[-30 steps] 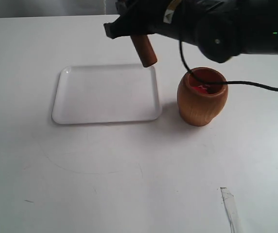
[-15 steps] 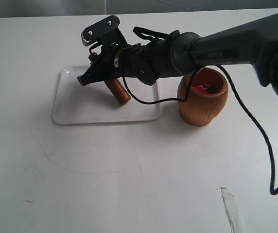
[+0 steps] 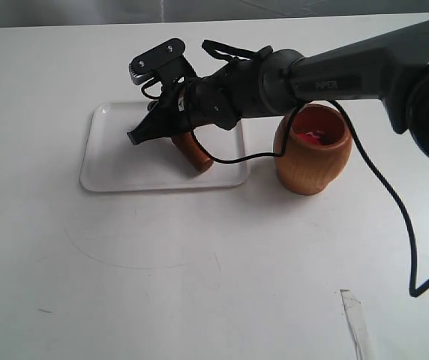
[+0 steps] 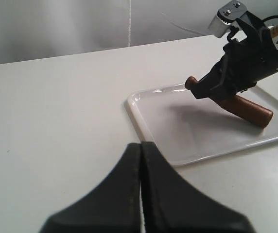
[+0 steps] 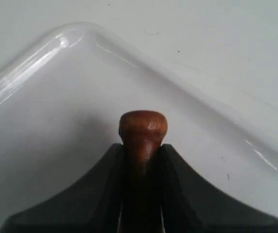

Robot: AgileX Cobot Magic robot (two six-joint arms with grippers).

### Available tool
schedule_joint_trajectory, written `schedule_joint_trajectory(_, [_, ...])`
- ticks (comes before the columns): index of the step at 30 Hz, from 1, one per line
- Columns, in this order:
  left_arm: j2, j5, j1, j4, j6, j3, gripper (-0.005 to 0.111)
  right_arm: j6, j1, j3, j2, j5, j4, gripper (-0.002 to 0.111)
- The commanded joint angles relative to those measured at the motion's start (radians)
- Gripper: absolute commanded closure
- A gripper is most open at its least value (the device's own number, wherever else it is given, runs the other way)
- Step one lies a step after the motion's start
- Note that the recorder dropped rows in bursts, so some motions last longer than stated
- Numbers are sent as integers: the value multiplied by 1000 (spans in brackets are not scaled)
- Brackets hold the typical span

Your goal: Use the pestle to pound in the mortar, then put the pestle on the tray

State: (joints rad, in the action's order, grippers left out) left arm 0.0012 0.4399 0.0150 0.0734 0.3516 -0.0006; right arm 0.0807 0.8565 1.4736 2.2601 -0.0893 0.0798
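A thin clear strip [image 3: 355, 321] lies on the matte white table [image 3: 199, 285] near its near right corner. The left gripper [image 4: 140, 189], its black jaws pressed together on nothing, hovers over bare tabletop short of the tray's corner. Farther back, closer to the table's far edge than its near one, sits the tray [image 3: 117, 169], a glossy white rectangle with rounded corners and a low raised rim. The right gripper [image 3: 154, 127] is clamped on the thin handle of the pestle [image 3: 194, 152], a smooth, dark reddish-brown wooden club. The pestle is tilted, thick end down and seemingly touching the tray's floor, its small rounded knob poking out past the black fingers [image 5: 100, 189]. Just beside the tray toward the table's right edge, but apart from it, stands the mortar [image 3: 310, 161], a barrel-shaped cup of light-brown wood with a round mouth and red interior.
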Motion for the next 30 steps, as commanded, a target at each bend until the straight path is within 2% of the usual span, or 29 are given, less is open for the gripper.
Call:
schedule_joint_trajectory(1, [-1,-3,-8,-7,-8,1,107,6,3,6,1,-5,-42,71])
schedule_joint_trajectory(4, [-1,-3,-8,-7,-8,1,107,6,3,6,-21,-1,-45,66])
schedule_joint_trajectory(8, [-1,-3,-8,-7,-8,1,107,6,3,6,-93,-17,-45,67])
schedule_joint_trajectory(10, [-1,-3,-8,-7,-8,1,107,2,3,6,-152,-44,-42,76])
schedule_joint_trajectory(14, [-1,-3,-8,-7,-8,1,107,-6,5,6,-279,-133,-29,108])
schedule_joint_trajectory(17, [-1,-3,-8,-7,-8,1,107,-6,21,-1,-385,-204,29,108])
schedule_joint_trajectory(21, [-1,-3,-8,-7,-8,1,107,5,67,-80,-534,-203,148,108])
schedule_joint_trajectory(25, [-1,-3,-8,-7,-8,1,107,13,116,-183,-682,-203,236,108])
schedule_joint_trajectory(30, [-1,-3,-8,-7,-8,1,107,119,143,-345,-863,-192,367,108])
